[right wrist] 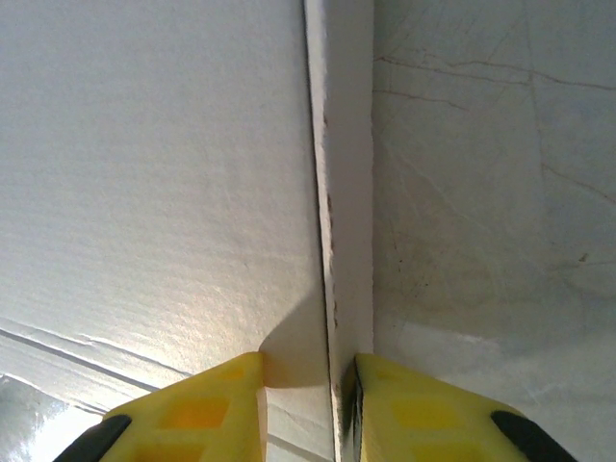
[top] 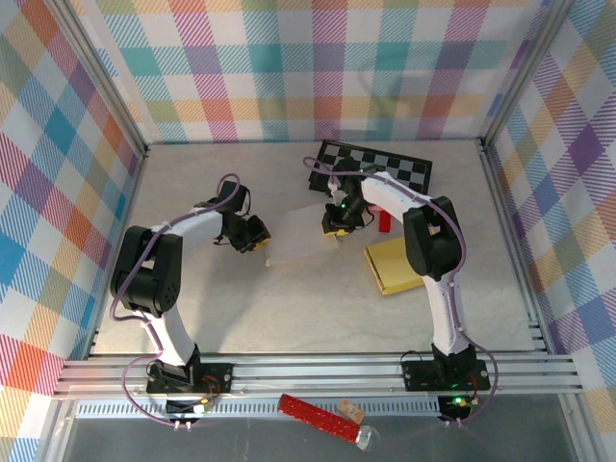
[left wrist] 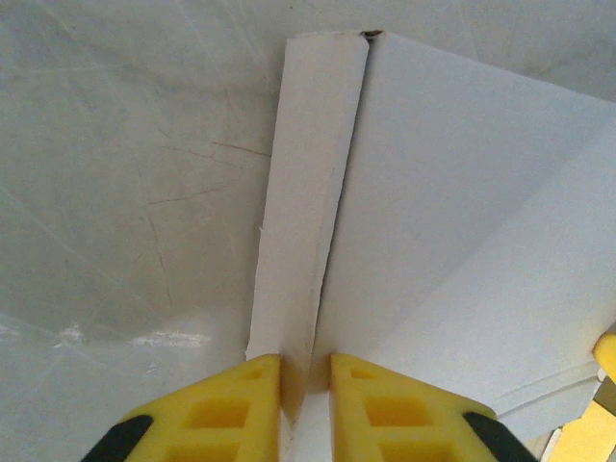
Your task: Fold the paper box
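In the left wrist view the left gripper (left wrist: 306, 371) sits at the bottom edge of the frame, its yellow fingers (left wrist: 231, 404) straddling the lower end of a raised flap (left wrist: 308, 173) with a narrow gap between them; whether they are actually pinching it I cannot tell. The flap runs up the middle of the frame as one side of the white paper box (left wrist: 462, 192), whose flat panel spreads to the right, with the grey table (left wrist: 125, 144) on the left. In the right wrist view the right gripper (right wrist: 308, 371) likewise brackets an upright flap (right wrist: 348, 192). The flap lies against the right-hand finger (right wrist: 404, 414) and a sliver of shadow shows beside the other, so a firm clench cannot be confirmed. In the top view the left gripper (top: 258, 234) and right gripper (top: 337, 226) meet opposite ends of the paper box (top: 300, 241), which lies flat at the centre of the table (top: 289, 308). A checkered board (top: 385, 166) lies above and right of it, and a yellow pad (top: 390, 265) lies to its lower right.
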